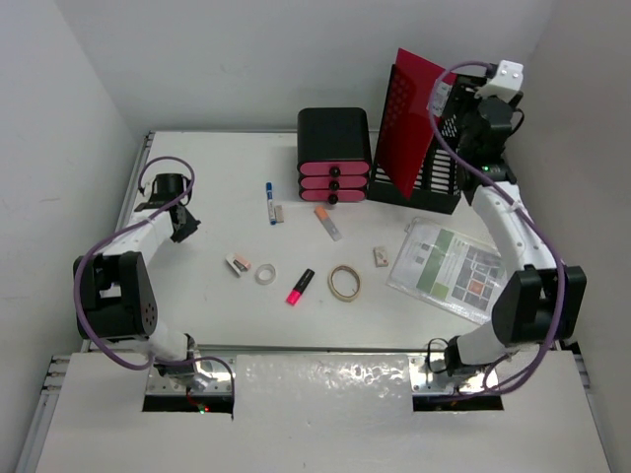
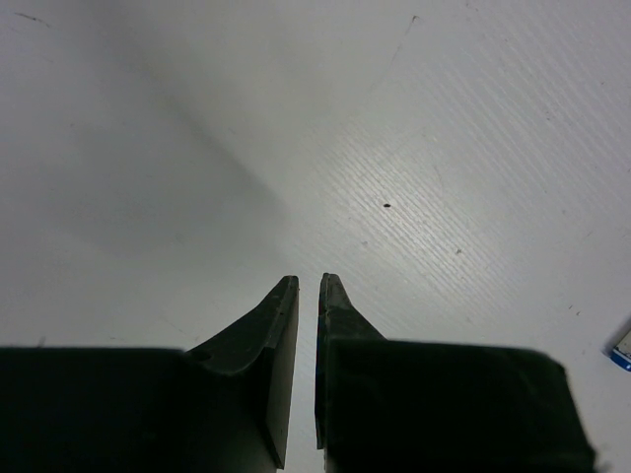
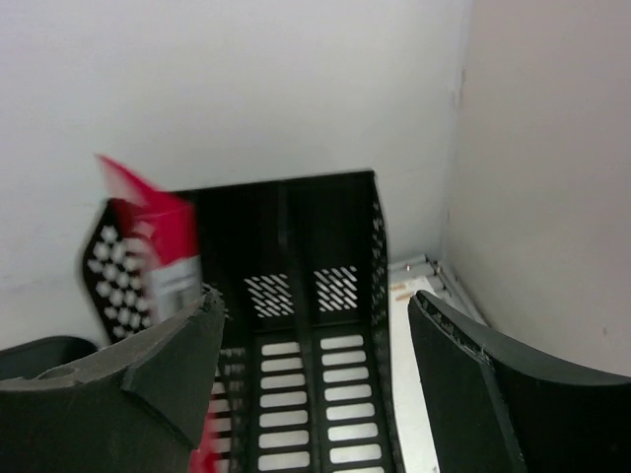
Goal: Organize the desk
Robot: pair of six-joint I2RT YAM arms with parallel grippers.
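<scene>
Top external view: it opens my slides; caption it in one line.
Open right gripper above a black perforated file rack with a red folder; shut left gripper over the cluttered white desk.

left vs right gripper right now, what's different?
Jaws: the left gripper is shut with nothing between its fingers; the right gripper stands wide open. Place: the left gripper sits over the desk at its far left; the right gripper hangs above the black file rack in the far right corner. Shared: neither holds anything.
</scene>
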